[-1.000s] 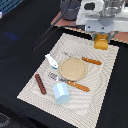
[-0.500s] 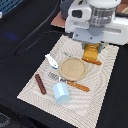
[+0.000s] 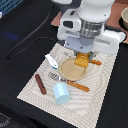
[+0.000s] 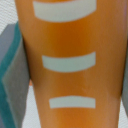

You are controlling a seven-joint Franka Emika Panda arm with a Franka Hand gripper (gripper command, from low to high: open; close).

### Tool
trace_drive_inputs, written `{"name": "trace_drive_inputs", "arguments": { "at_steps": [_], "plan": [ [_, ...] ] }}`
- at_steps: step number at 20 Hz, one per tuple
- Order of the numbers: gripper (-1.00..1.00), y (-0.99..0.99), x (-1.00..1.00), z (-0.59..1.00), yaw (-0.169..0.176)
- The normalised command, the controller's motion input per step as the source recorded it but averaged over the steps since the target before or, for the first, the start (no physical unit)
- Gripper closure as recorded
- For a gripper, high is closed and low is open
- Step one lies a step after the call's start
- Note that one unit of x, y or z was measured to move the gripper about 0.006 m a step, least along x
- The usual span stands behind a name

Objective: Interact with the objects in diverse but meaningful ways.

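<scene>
Exterior view: the ridged orange-yellow block (image 3: pixel 81 61) is seen just under the gripper (image 3: pixel 83 54), at the far edge of a round tan plate (image 3: pixel 72 70), and it appears to be held there between the jaws. Whether its lower end touches the plate cannot be told. In the wrist view the block (image 4: pixel 70 60) fills almost the whole picture — an orange surface crossed by three pale bands — with a grey and teal pad (image 4: pixel 14 75) of the gripper lying along one side of it. The jaws are thus closed about as far as the block's width allows.

A mat (image 3: pixel 107 95) of pale, wavy-patterned cloth lies under the plate on a dark table (image 3: pixel 20 30). An orange-handled piece of cutlery (image 3: pixel 78 86) is laid along the near side of the plate, and another orange handle (image 3: pixel 95 62) shows beyond the block. The small white and blue fish-shaped piece (image 3: pixel 51 61) lies on the mat towards the exterior view's left of the plate. The thin dark-brown sausage-like stick (image 3: pixel 40 83) rests nearer the mat's left corner, well apart from the plate. The light blue faceted cup (image 3: pixel 62 92) lies on its side near the mat's front edge — beside the cutlery.
</scene>
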Motion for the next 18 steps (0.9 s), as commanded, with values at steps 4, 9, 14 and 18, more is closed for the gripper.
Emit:
{"name": "trace_drive_inputs", "arguments": {
  "at_steps": [4, 9, 14, 18],
  "plan": [
    [1.0, -0.12, -0.36, -0.44, 0.012],
    [1.0, -0.21, -0.47, -0.39, 0.02],
    [1.0, -0.23, -0.41, -0.3, 0.013],
    [1.0, -0.2, -0.42, -0.29, 0.02]
  ]
}}
